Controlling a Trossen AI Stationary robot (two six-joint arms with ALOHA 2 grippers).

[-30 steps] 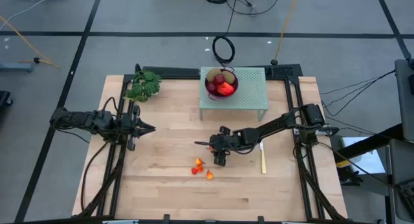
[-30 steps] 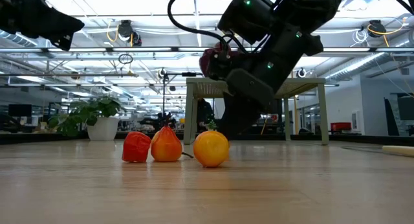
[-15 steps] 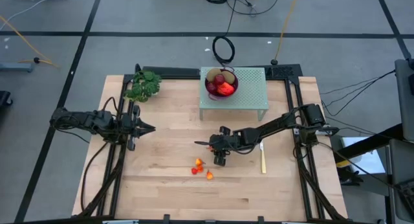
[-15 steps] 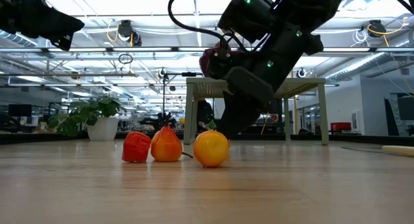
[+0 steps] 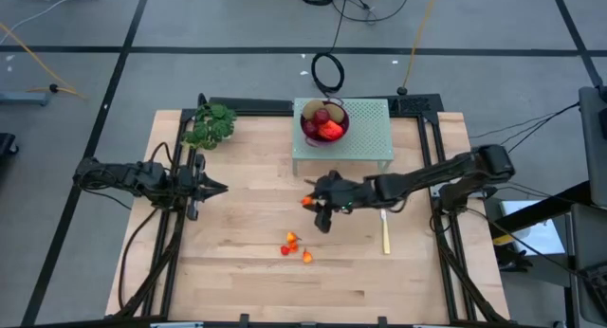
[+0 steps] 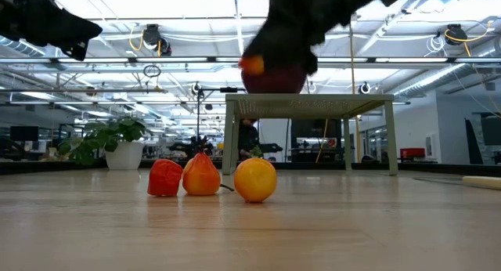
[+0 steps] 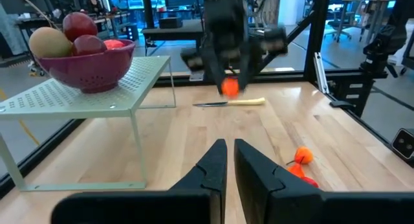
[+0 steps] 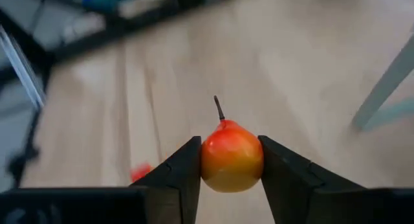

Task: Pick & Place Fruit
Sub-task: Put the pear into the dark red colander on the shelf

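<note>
table point(image 5: 237, 271): bare wood, plenty of room for me to work.
perforated stand point(image 5: 370, 138): at the far edge; keeps the bowl raised, so i have to lift.
bowl point(image 5: 325, 129): purple, on the stand, already holding a kiwi, red ones and an orange-red piece; my guess is it's the drop spot.
left gripper point(image 7: 229, 160): parked over the left side, fingers together, empty.
right gripper point(image 8: 229, 160): mid-table, off the surface, fingers clamped on the fruit's sides.
small orange-red fruit point(image 8: 231, 156): pinched there, stem out front.
four tiny fruits point(image 5: 294, 246): on the wood, waiting.
writing: none i can read.
</note>
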